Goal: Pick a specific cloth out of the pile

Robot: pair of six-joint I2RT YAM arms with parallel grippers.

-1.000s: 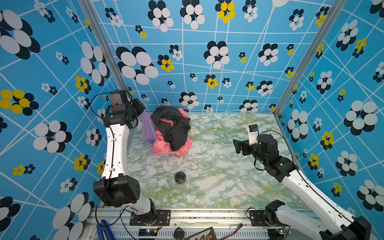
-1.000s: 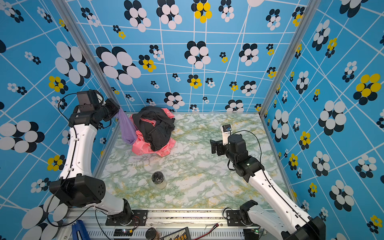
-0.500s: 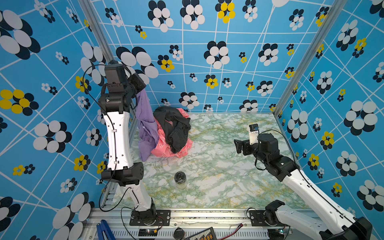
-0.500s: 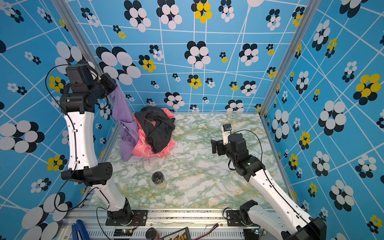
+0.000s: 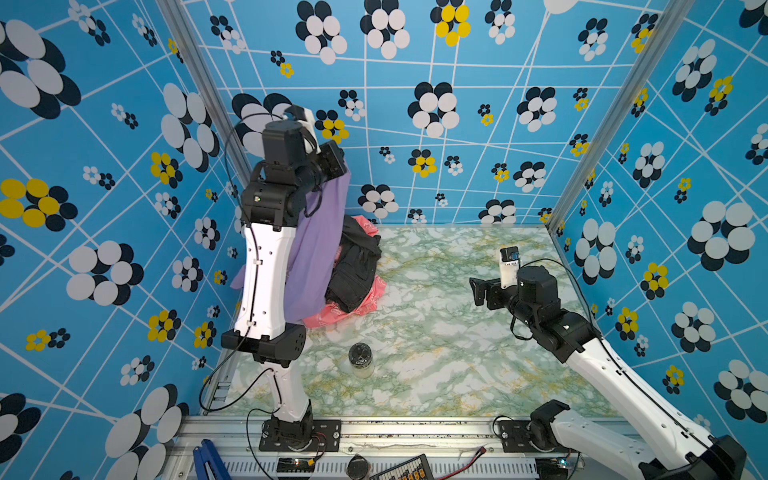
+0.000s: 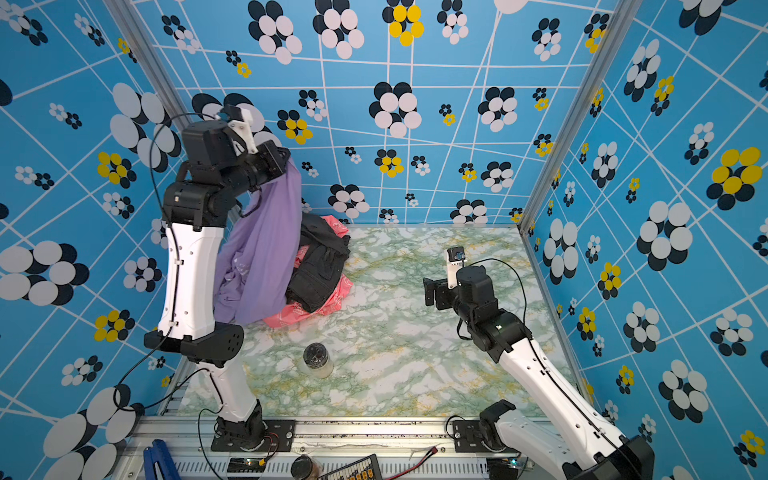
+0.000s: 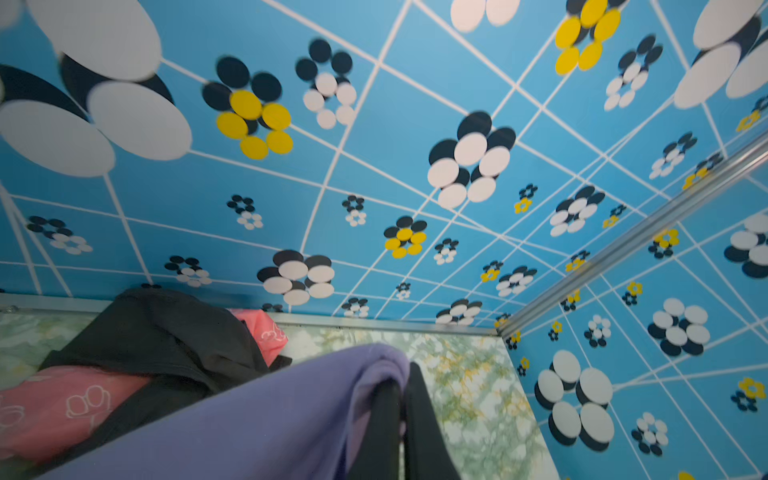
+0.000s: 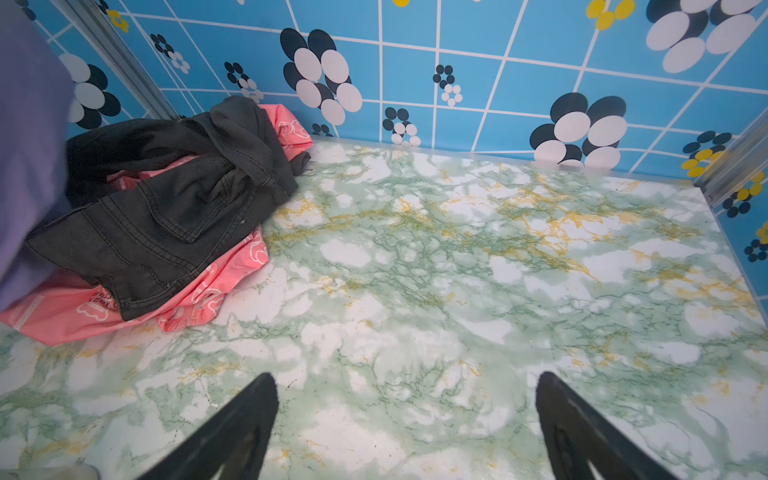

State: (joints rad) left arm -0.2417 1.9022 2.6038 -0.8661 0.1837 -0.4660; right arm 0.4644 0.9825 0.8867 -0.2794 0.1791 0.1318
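The lilac-purple cloth (image 5: 316,249) (image 6: 262,249) hangs in a long drape from my left gripper (image 5: 334,164) (image 6: 282,160), which is raised high near the back left corner. In the left wrist view the gripper (image 7: 403,374) is shut on a fold of the cloth (image 7: 270,424). The pile (image 5: 355,270) (image 6: 320,270) of black denim over coral-pink printed cloth lies on the table just right of the drape, whose lower end reaches the pile's left side. My left forearm hides part of the cloth. My right gripper (image 5: 478,291) (image 8: 405,382) is open and empty over bare table, well right of the pile (image 8: 166,208).
A small jar (image 5: 360,359) (image 6: 318,359) with a dark lid stands on the marble table (image 5: 436,332) in front of the pile. Blue flowered walls close in the back and both sides. Tools and cables lie on the front rail.
My left arm has risen steadily, drawing the purple cloth up out of the pile's left side into a long hanging drape. The right arm has not moved.
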